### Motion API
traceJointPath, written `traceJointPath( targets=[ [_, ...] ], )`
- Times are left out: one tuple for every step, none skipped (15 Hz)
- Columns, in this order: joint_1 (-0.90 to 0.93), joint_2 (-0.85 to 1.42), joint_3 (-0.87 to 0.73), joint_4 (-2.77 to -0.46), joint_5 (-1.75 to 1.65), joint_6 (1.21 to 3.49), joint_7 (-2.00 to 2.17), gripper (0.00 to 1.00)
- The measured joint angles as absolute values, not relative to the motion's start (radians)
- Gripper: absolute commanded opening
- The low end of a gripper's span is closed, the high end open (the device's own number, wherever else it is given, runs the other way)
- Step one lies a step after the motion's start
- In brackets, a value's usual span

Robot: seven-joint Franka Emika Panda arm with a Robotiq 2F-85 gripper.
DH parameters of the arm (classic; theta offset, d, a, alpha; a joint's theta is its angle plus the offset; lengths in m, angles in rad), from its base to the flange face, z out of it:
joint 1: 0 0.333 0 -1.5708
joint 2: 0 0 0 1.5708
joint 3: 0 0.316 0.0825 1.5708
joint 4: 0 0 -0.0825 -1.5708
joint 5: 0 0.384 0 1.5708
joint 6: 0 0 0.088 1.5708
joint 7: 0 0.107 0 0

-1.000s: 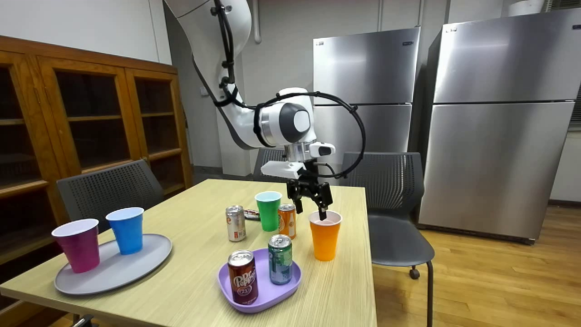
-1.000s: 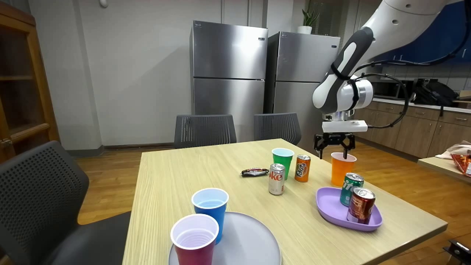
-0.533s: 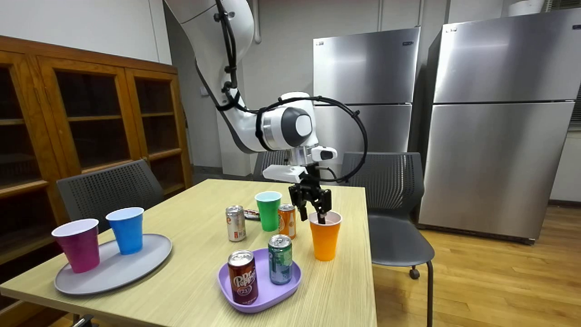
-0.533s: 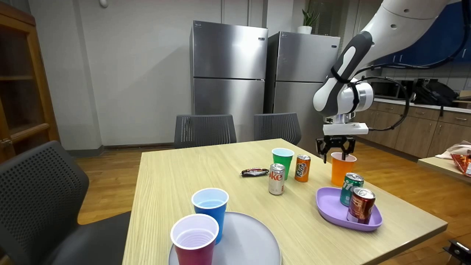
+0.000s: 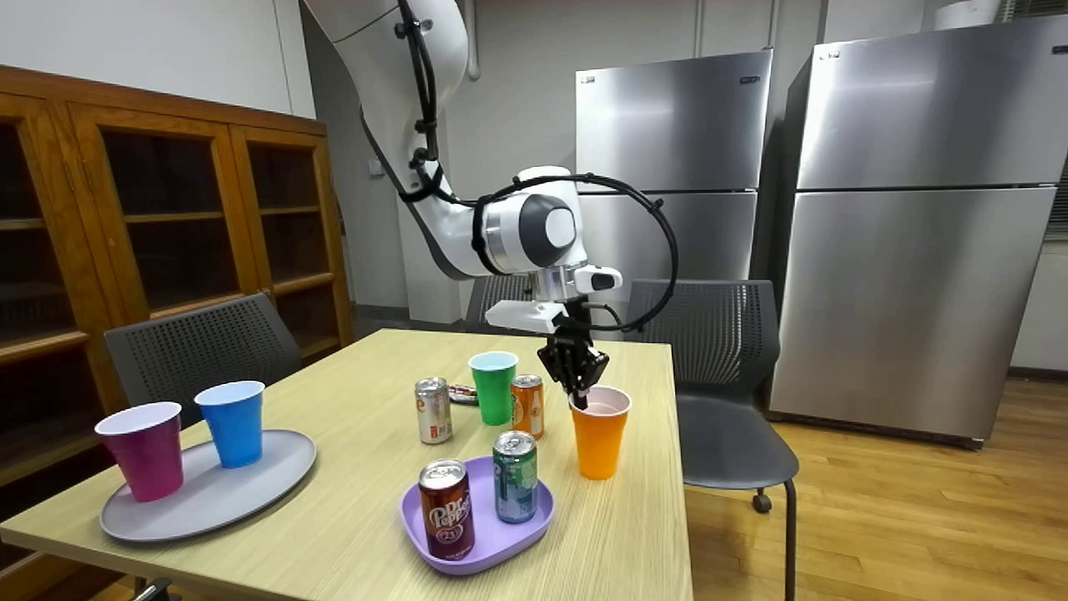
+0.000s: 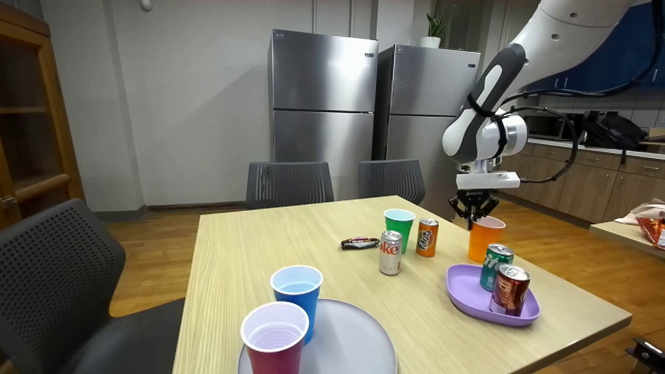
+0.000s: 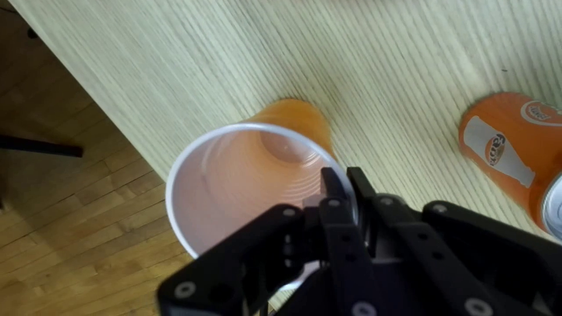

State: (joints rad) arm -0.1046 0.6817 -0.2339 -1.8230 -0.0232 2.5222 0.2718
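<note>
An orange cup [image 5: 598, 446] with a white rim stands on the table, and it shows in both exterior views. My gripper [image 7: 341, 173] is shut on its rim, one of the black fingers [image 7: 334, 182] inside the cup and the other outside. In the wrist view the cup's pinkish inside looks free of any contents. An exterior view has the gripper [image 6: 470, 223] coming straight down onto the cup's left edge. Closest to this grip is an orange Fanta can [image 7: 505, 149], upright and apart from the fingers.
A green cup [image 5: 494, 392], a silver Coke can [image 6: 390, 254] and a wrapped bar [image 6: 359, 243] are close by. The purple tray [image 5: 492, 547] bears a green can [image 5: 516, 480] and a Dr Pepper can [image 5: 446, 517]. Two cups sit on a grey plate [image 5: 209, 513]. A table edge runs beside the orange cup.
My gripper came down slightly, then its fingers drew together from wide apart onto the rim. The top of the orange cup shifted a little sideways.
</note>
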Motion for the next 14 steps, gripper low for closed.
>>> traceJointPath(
  targets=[
    [-0.103, 0.682, -0.234, -1.822, -0.023, 2.522, 0.272, 0.00],
    [-0.101, 0.682, -0.234, -1.822, -0.023, 2.522, 0.272, 0.01],
    [-0.099, 0.682, -0.234, -1.822, -0.024, 2.522, 0.272, 0.01],
    [-0.097, 0.682, -0.234, -1.822, -0.025, 2.522, 0.272, 0.01],
    [-0.095, 0.682, -0.234, -1.822, -0.025, 2.521, 0.272, 0.01],
    [-0.094, 0.682, -0.234, -1.822, -0.026, 2.520, 0.272, 0.01],
    [-0.092, 0.681, -0.234, -1.822, -0.027, 2.516, 0.272, 0.01],
    [-0.090, 0.679, -0.235, -1.822, -0.031, 2.511, 0.272, 0.01],
    [-0.087, 0.674, -0.236, -1.822, -0.036, 2.503, 0.272, 0.01],
    [-0.084, 0.665, -0.238, -1.822, -0.044, 2.493, 0.271, 0.01],
    [-0.081, 0.653, -0.242, -1.822, -0.054, 2.480, 0.270, 0.01],
    [-0.076, 0.638, -0.246, -1.822, -0.069, 2.464, 0.270, 0.01],
    [-0.074, 0.621, -0.249, -1.822, -0.086, 2.449, 0.269, 0.01],
    [-0.071, 0.604, -0.250, -1.822, -0.103, 2.434, 0.269, 0.01]
  ],
)
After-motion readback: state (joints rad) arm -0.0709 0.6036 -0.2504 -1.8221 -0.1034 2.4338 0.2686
